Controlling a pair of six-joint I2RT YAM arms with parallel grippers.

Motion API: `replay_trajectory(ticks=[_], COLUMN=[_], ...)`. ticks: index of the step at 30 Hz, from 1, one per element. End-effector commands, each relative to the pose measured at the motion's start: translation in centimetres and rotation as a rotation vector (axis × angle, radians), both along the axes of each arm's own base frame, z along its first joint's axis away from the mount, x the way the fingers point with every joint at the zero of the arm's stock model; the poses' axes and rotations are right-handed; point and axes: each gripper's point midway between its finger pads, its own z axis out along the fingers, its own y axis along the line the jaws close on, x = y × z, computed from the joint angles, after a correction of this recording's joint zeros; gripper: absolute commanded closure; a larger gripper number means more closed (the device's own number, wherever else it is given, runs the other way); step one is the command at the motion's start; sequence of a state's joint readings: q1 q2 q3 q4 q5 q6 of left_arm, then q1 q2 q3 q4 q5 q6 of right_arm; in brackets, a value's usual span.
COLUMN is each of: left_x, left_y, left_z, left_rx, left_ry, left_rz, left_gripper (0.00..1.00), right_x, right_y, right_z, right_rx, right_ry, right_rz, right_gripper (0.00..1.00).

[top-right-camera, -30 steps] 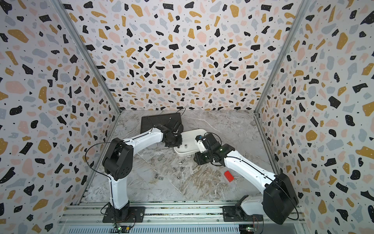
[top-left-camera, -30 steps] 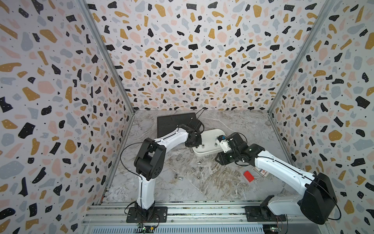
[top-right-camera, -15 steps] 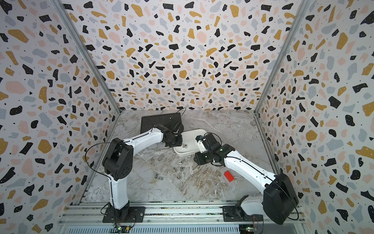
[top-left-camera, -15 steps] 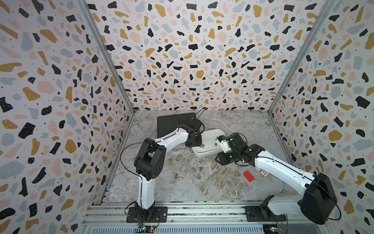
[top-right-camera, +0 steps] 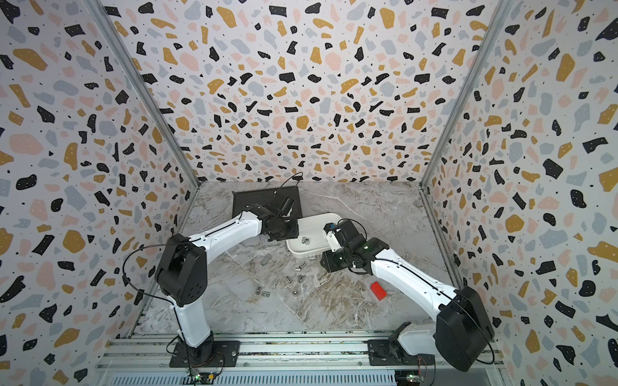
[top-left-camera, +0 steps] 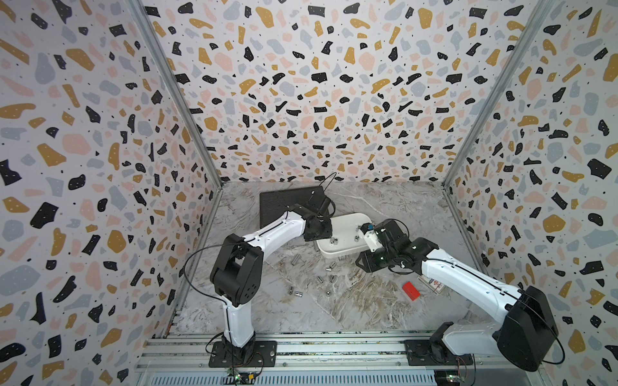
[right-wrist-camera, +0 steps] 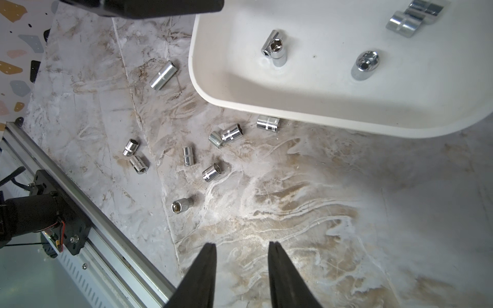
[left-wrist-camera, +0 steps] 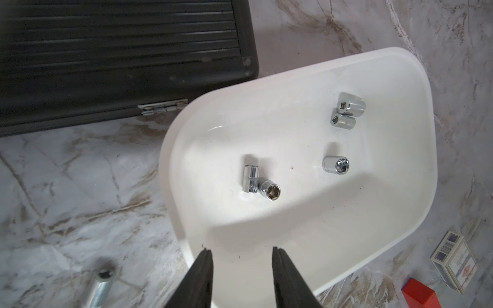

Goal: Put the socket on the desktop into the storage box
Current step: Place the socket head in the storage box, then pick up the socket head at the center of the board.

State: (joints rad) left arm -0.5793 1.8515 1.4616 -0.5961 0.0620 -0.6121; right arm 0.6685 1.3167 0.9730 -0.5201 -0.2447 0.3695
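The white storage box (top-left-camera: 344,227) (top-right-camera: 312,227) lies mid-desktop and holds several chrome sockets (left-wrist-camera: 266,188) (right-wrist-camera: 276,48). My left gripper (left-wrist-camera: 240,249) (top-left-camera: 319,234) hangs open over the box's near-left corner (left-wrist-camera: 293,226), with nothing between its fingers. Several more sockets (right-wrist-camera: 186,156) (top-left-camera: 331,266) lie loose on the marble desktop (top-left-camera: 368,300) in front of the box. A longer socket (right-wrist-camera: 163,75) (left-wrist-camera: 100,285) lies left of it. My right gripper (right-wrist-camera: 242,243) (top-left-camera: 364,264) is open and empty above bare desktop, beside the box's front right edge (right-wrist-camera: 320,101).
A black ribbed case (top-left-camera: 291,204) (left-wrist-camera: 120,53) lies behind the box on the left. A red block (top-left-camera: 410,290) (left-wrist-camera: 420,293) and a small printed carton (left-wrist-camera: 453,260) sit under the right arm. The aluminium rail (right-wrist-camera: 93,232) runs along the front edge.
My left gripper's jaws have parted above the storage box. Both arms stay almost where they were.
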Motion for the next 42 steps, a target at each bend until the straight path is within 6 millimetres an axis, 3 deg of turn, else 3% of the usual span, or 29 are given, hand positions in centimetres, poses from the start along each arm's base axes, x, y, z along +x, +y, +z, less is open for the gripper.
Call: replay_trajectory(ticks=[1,16,33,42], left_x=[-0.6,-4.0,-12.7,-16.4], left_y=[0.5,5.9,12.3,13.2], left_z=[1.1,1.1,-0.7,-3.4], left_rx=[0.001,0.007,0.073,0.028], left_ry=[-0.041,-0.042,0.034,0.117], left_rz=[-0.014,0.061,0.086,0.131], left_gripper=[0.57,0.55,0.5,0.49], right_x=[-0.2,-0.5,-5.6,-6.7], right_y=[-0.6,1.0,5.2,5.3], right_z=[0.9,1.9,2.5,1.6], right_rx=[-0.012,0.022,0.09,0.073], right_ry=[-0.024,-0.036,-0.005,0.015], right_rz=[0.006,0.088,0.401,0.428], right_gripper=[0.62,0.58,0.57,0.57])
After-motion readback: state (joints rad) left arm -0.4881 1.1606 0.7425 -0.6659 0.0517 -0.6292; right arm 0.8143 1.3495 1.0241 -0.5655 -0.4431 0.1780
